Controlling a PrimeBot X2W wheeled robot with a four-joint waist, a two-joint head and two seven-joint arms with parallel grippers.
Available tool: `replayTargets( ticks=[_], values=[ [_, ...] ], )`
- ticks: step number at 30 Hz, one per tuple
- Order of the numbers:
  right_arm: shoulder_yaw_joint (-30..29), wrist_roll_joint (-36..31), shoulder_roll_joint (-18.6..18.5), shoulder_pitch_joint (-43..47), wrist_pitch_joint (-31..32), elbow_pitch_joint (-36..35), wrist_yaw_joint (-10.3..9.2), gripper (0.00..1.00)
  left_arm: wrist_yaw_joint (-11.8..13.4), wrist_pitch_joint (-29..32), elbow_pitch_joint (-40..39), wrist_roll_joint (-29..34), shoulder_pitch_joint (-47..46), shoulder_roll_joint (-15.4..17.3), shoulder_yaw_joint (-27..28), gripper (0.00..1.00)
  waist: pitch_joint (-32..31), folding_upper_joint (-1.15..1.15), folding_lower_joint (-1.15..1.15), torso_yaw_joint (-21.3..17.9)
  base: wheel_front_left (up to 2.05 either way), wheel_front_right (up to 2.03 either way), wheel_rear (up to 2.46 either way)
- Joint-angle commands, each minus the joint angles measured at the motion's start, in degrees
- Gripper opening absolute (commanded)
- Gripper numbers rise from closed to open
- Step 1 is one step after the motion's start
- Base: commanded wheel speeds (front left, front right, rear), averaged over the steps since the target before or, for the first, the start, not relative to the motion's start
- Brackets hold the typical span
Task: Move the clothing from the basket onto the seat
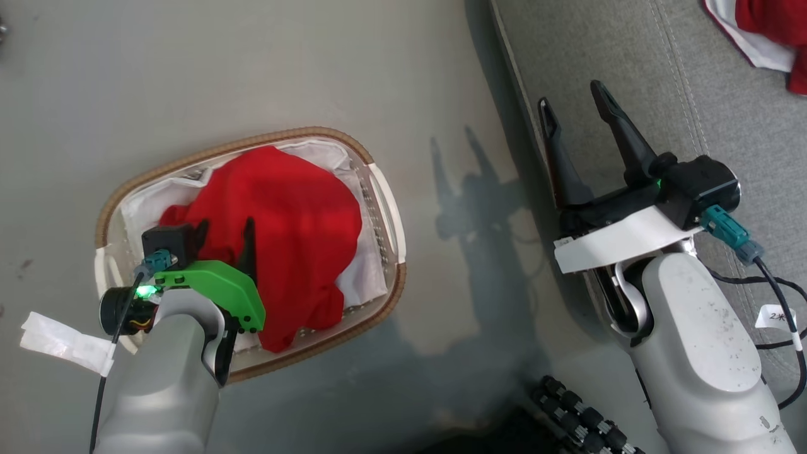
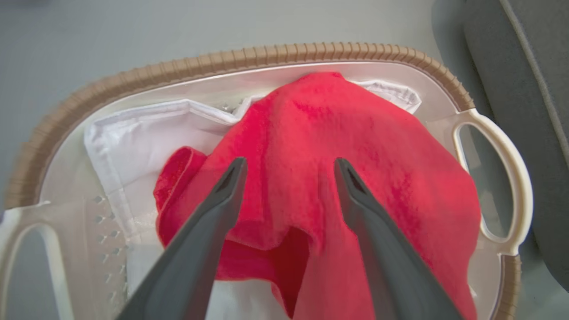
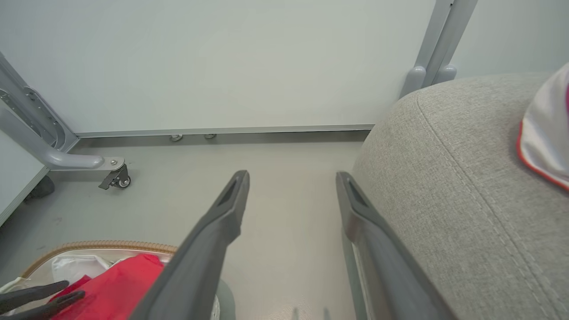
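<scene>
Grey floor (image 1: 252, 63), pale wall panel (image 3: 222, 58), castered metal frame (image 3: 66, 161).

The basket (image 1: 302, 133) stands on grey floor (image 1: 252, 63) near the seat (image 1: 630, 63).

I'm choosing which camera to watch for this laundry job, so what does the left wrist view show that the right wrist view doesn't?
Left wrist view, not the right: the sofa-side looped handle and perforated side wall of the oval white plastic basket. Right wrist view, not the left: the open right gripper, a white-and-red fabric garment lying on the grey fabric sofa cushion, a grey metal frame's caster wheel. Both: the plain red fabric garment, the basket's brown woven rim, its white liner sheet, the cushion, and the open left gripper.
</scene>
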Motion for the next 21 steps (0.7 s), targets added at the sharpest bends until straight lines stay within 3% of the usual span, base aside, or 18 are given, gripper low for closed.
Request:
replayTargets(
  ticks=[1, 11, 12, 13, 14, 21],
  values=[
    [0.1, 0.4, -0.1, -0.5, 0.0, -0.5, -0.06, 1.0, -0.2, 0.0, 0.9, -1.1, -1.4, 1.0, -0.9, 1.0, 2.5, 0.0, 0.0, -2.0, 0.0, 0.0, 0.0],
    [0.4, -0.2, -0.1, -1.3, 0.0, -1.5, -0.07, 1.0, -0.2, 2.6, 3.4, -9.5, -2.9, 2.7, -10.2, 1.0, 4.0, 0.0, 0.0, -2.4, 0.0, 0.0, 0.0],
    [0.4, -0.3, -0.1, -1.3, 0.0, -1.4, -0.06, 1.0, -0.2, 2.5, 3.4, -9.9, -2.9, 2.8, -11.2, 0.61, 3.9, 0.0, 0.0, -2.2, 0.0, 0.0, 0.0],
    [0.3, -0.4, -0.1, -1.2, 0.0, -1.0, -0.06, 1.0, -0.2, 2.3, 3.3, -10.3, -2.8, 2.9, -12.2, 0.13, 3.6, 0.0, 0.0, -2.1, 0.0, 0.0, 0.0],
    [0.4, -0.6, -0.1, -1.1, 0.0, -0.8, -0.06, 1.0, -0.2, 2.1, 3.4, -10.8, -2.6, 2.9, -12.9, 0.0, 3.3, 0.0, 0.0, -1.9, 0.0, 0.0, 0.0],
    [0.8, -1.0, -0.1, -0.1, 0.0, 1.1, -0.07, 1.0, -0.2, 0.3, 3.5, -14.0, 0.5, 2.4, -17.0, 0.0, -1.7, 0.0, 0.0, -0.6, 0.0, 0.0, 0.0]
  ],
)
